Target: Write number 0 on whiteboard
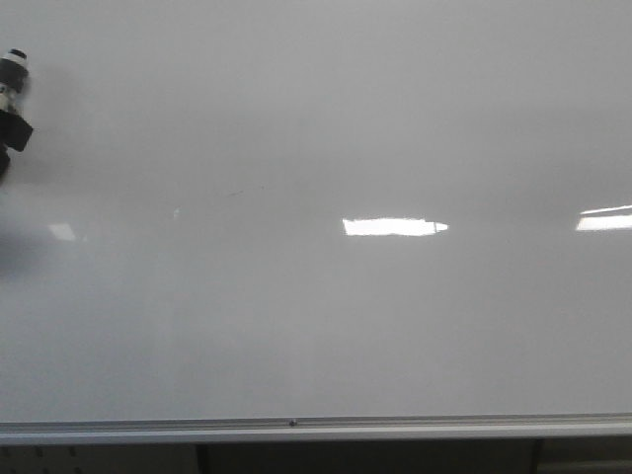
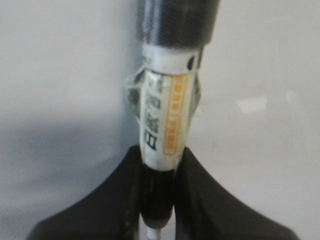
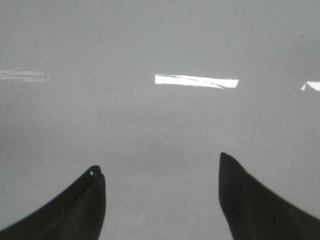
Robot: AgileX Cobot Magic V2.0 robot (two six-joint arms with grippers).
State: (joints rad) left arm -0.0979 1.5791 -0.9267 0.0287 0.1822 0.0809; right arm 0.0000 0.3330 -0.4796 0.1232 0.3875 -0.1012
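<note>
Whiteboard (image 1: 326,326) fills nearly all of your front view, glossy and grey-white, with a silver rail (image 1: 296,427) along its lower edge and bright light reflections (image 1: 393,226) across its middle. You have no number 0 on it yet: apart from a couple of faint specks, no marker line shows in any view, so judge the writing as not begun.

Your left end effector (image 2: 159,200) is clamped around a marker (image 2: 167,115), a white barrel with an orange label and a dark section beyond it. The barrel's long axis lies across the fingers (image 2: 110,200), crosswise to the way the gripper points. You cannot tell from these views which end carries the tip, nor whether it touches the board.

In the front view, that marker (image 1: 12,84) sits at the far left edge, partly cut off, so the open writing surface lies to its right, toward the board's centre.

Your right end effector (image 3: 162,200) stands spread apart and holds nothing, facing bare board.

The left arm is the one holding the marker; the coming move, as a judgement, calls for lifting the marker toward the right gripper and handing it over.
</note>
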